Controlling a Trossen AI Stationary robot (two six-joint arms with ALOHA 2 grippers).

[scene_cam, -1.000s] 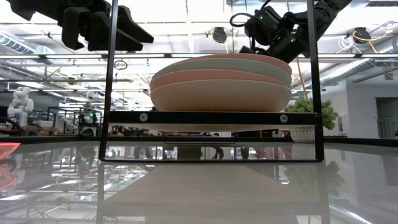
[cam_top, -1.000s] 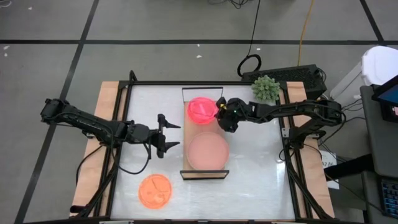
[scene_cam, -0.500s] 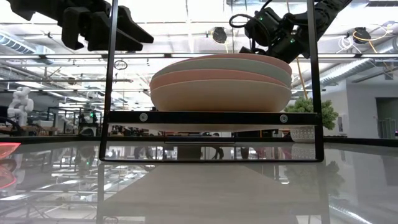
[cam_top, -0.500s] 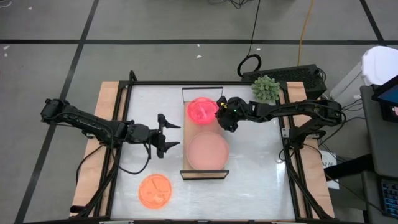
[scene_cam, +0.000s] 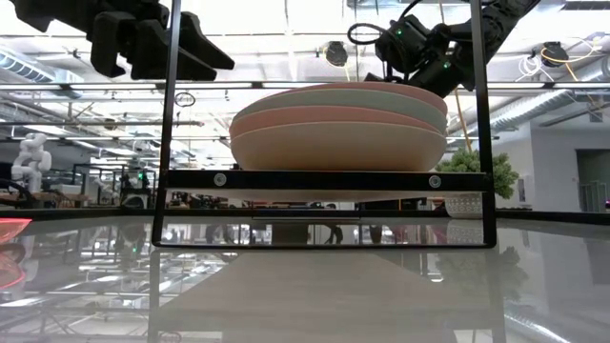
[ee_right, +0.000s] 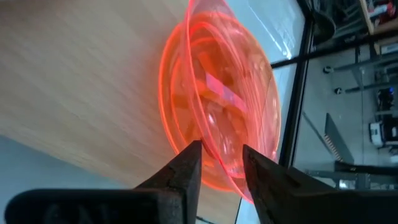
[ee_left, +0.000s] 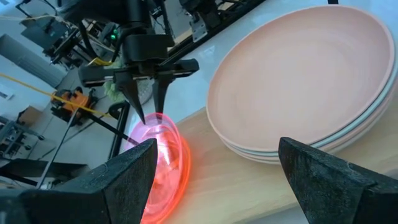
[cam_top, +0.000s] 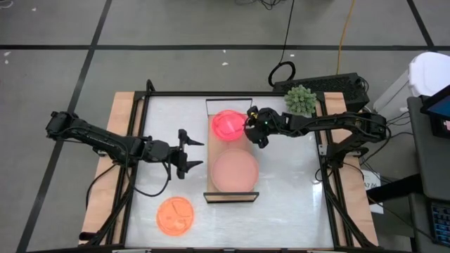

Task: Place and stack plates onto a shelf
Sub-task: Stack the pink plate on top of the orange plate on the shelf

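The shelf (cam_top: 210,147), a light-wood board, lies across the middle of the table. A stack of larger dusty-pink and grey-green plates (cam_top: 235,171) rests on its near half, also seen in the low view (scene_cam: 338,124). The small hot-pink plates (cam_top: 226,125) lie on its far half. A translucent orange plate (cam_top: 174,215) lies flat on the table at the near left. My right gripper (cam_top: 247,124) is at the hot-pink plates' right rim, fingers apart. My left gripper (cam_top: 199,153) hangs open left of the shelf, holding nothing. My right gripper (ee_right: 222,163) has its two fingers on either side of the hot-pink plates' right rim (ee_right: 219,175), slanting down from the table's right. A gap shows between the fingers (ee_right: 186,171). Whether either finger touches the rim, I cannot tell. The plates lie on the board.
A spiky green plant (cam_top: 300,100) stands at the far right corner, behind my right arm. Black wire frames stand at the shelf's short ends (scene_cam: 481,143). Wooden strips edge the table on both sides (cam_top: 119,119). Bare white tabletop lies right of the shelf (cam_top: 288,183).
My right gripper has rolled a little at the hot-pink plates' rim, and its fingers have parted and let go of the rim. The plates lie where they were on the shelf's far half.
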